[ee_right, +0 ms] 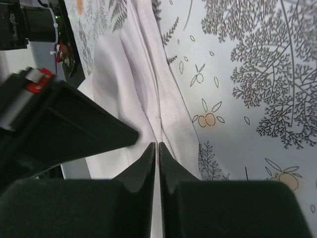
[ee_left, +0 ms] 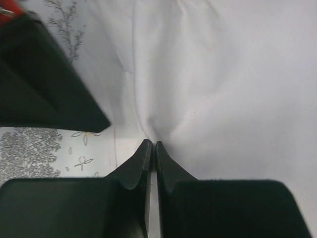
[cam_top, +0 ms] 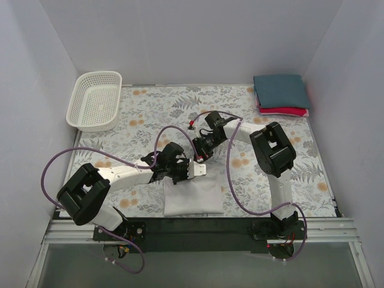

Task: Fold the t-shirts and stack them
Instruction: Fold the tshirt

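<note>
White shirt [cam_top: 193, 197]: we fear the pinched edge could slip or fold askew if our two grips pull unevenly. It lies half-folded, a creased pale rectangle at the near middle of the surface [cam_top: 258, 180].
Folded stack [cam_top: 281, 90]: teal over red, in the far right corner, well apart from the shirt. We judge a long carry there could undo the fold.
Left pincer [ee_left: 152, 145]: closed tight, with cloth puckering into its tips.
Right pincer [ee_right: 156, 145]: closed on a hem fold.

Three t-shirts: one white shirt [cam_top: 193, 197] at the left gripper [cam_top: 192, 171], one teal shirt [cam_top: 281, 90] and seemingly one red shirt [cam_top: 288, 111] far beyond the right gripper [cam_top: 200, 158]. One basket [cam_top: 95, 100].
</note>
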`<control>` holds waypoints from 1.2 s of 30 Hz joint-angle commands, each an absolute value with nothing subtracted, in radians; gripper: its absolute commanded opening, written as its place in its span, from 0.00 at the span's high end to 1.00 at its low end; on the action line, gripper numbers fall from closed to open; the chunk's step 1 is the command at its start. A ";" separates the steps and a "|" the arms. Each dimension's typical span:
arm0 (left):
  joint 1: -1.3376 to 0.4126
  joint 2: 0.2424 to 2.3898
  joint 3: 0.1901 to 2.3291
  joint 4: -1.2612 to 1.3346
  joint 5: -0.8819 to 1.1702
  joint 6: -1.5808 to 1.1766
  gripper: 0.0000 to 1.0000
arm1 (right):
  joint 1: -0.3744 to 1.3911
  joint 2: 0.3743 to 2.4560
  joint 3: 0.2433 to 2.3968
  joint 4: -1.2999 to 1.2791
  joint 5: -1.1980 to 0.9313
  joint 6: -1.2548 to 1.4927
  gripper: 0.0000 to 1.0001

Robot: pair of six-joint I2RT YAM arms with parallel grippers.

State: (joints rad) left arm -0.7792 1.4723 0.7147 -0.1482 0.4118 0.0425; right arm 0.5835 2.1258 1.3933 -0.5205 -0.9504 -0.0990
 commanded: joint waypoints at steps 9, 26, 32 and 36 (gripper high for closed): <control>-0.867 1.425 0.653 -0.141 0.446 0.092 1.00 | 0.601 2.129 1.453 -0.611 -1.020 -0.178 0.89; -0.867 1.381 0.718 -0.161 0.425 0.086 1.00 | 0.611 2.256 1.399 -0.606 -0.996 -0.268 0.95; -0.862 1.371 0.765 -0.161 0.362 0.121 1.00 | 0.611 2.279 1.384 -0.603 -0.992 -0.284 0.96; -0.844 1.385 0.782 -0.141 0.348 0.146 1.00 | 0.611 2.283 1.388 -0.601 -1.002 -0.284 0.97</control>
State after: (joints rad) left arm -0.8581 1.4120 0.7460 -0.1635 0.3786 0.1070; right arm 0.6079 2.2398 1.4044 -0.6029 -1.0698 -0.2398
